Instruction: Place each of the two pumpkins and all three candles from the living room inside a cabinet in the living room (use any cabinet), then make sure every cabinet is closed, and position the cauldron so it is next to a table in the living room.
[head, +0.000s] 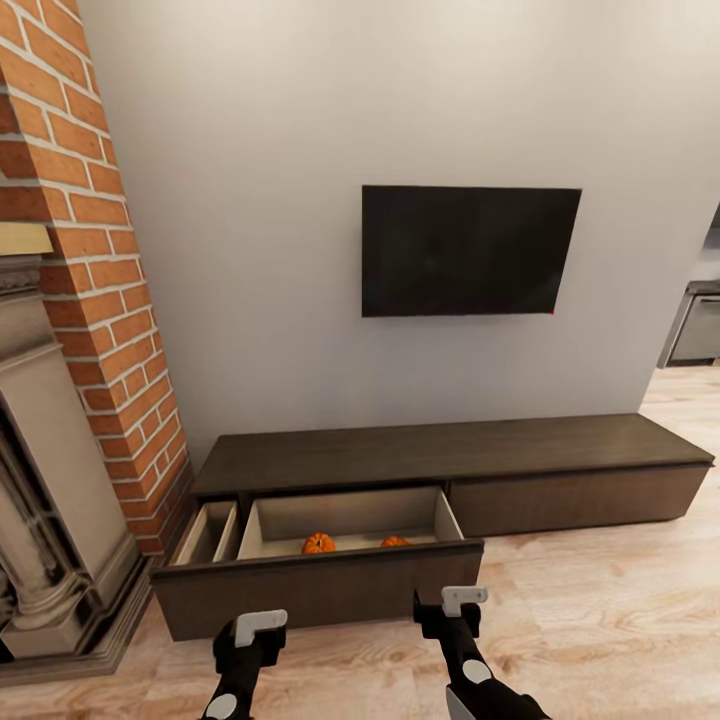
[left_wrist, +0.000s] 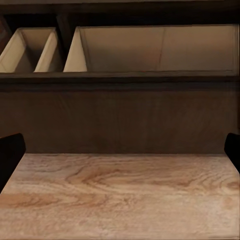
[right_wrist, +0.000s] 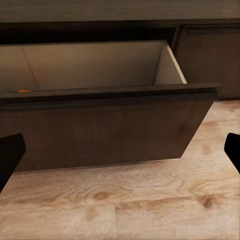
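Observation:
The long dark brown cabinet (head: 450, 455) stands against the wall with its wide left drawer (head: 320, 590) pulled out. Two orange pumpkins (head: 319, 543) (head: 394, 542) lie inside on the pale drawer floor; an orange sliver of pumpkin (right_wrist: 23, 91) peeks over the drawer front in the right wrist view. My left gripper (head: 250, 640) (left_wrist: 120, 155) and right gripper (head: 455, 612) (right_wrist: 120, 155) hang open and empty just above the floor, in front of the drawer front. The candles, cauldron and coffee table are out of view.
A narrow compartment (head: 208, 533) beside the wide one is part of the same open drawer. A brick chimney and stone fireplace (head: 60, 450) rise at the left. A black TV (head: 468, 250) hangs above the cabinet. Grey kitchen units (head: 697, 325) show at the far right.

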